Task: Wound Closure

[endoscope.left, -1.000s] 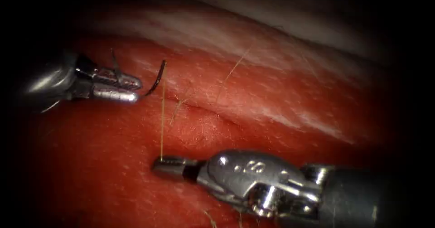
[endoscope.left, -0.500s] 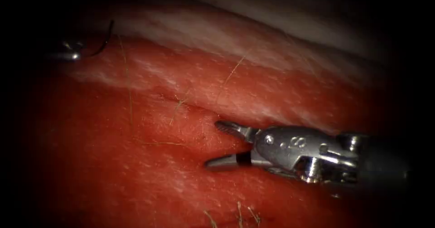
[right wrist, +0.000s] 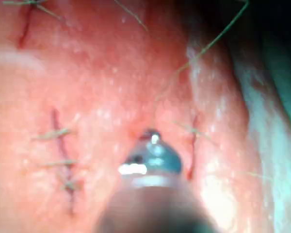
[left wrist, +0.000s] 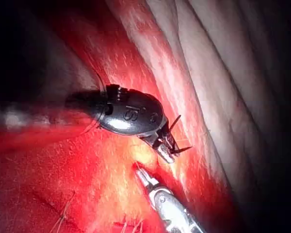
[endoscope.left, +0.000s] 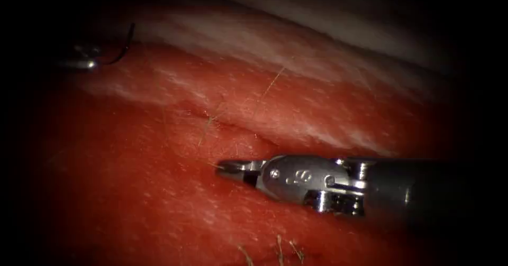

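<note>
Far left of the cut, the left tool (endoscope.left: pixel 79 61) pinches the needle (endoscope.left: pixel 123 46) away from its rear end, clear of the tissue (endoscope.left: pixel 132 192), likely parked out of the way. At the cut (endoscope.left: pixel 211 119), the right tool (endoscope.left: pixel 228 167) has its jaws pressed together on the thread (endoscope.left: pixel 216 165), perhaps to keep it taut.

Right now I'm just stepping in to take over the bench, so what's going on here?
The left tool sits at the far left over the tissue, its jaws shut on the curved needle near one end; the needle is clear of the tissue. The right tool lies low beside the cut, jaws closed on a fine strand of thread. Thread ends stick up along the cut.
</note>
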### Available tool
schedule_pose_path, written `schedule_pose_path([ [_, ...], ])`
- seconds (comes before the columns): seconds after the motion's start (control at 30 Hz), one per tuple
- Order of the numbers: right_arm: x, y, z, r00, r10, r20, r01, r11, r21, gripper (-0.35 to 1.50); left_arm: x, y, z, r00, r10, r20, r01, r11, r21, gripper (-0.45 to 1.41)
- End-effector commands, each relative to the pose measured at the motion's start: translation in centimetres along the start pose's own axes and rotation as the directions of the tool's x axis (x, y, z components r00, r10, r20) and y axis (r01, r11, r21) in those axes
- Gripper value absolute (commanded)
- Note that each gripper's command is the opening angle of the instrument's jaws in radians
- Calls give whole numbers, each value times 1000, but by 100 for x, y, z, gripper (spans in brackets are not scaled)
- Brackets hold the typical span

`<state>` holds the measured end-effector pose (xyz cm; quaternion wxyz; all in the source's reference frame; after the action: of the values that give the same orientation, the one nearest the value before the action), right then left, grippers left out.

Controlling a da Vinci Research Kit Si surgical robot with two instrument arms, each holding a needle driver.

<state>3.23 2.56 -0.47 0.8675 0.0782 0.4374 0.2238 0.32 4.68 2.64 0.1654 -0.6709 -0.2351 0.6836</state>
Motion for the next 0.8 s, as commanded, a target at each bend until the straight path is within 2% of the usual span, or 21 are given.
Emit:
schedule_pose_path([
  [0.03,5,0,4,1000,12,1,-12,1000,-1,-35,-7,1,5,1000,-1,-1,1,1000,-2,-35],
  [0.17,16,-15,-4,997,80,9,-80,997,-9,-35,-10,1,9,1000,2,-2,-2,1000,-8,-35],
  [0.27,41,-36,-6,994,105,12,-105,994,-2,-35,-13,2,12,1000,4,-2,-4,1000,-14,-35],
  [0.33,45,-39,-8,994,108,10,-108,994,-2,-35,-13,3,13,1000,4,-3,-4,1000,-16,-35],
  [0.37,58,-48,-14,993,118,7,-118,993,13,-35,-14,4,15,1000,5,-4,-5,1000,-24,-35],
  [0.5,74,-64,-18,992,124,-7,-123,990,62,-35,-15,5,16,1000,6,-5,-6,999,-32,-35],
  [0.53,91,-76,-23,988,136,-74,-130,988,79,-35,-15,5,16,1000,6,-5,-6,999,-32,-35],
  [0.67,124,-86,-40,976,163,-143,-152,985,85,-35,-14,6,16,1000,6,-5,-6,999,-32,-35],
  [0.8,135,-94,-45,963,188,-192,-164,977,132,-35,-14,6,16,1000,6,-6,-6,999,-33,-35],
])
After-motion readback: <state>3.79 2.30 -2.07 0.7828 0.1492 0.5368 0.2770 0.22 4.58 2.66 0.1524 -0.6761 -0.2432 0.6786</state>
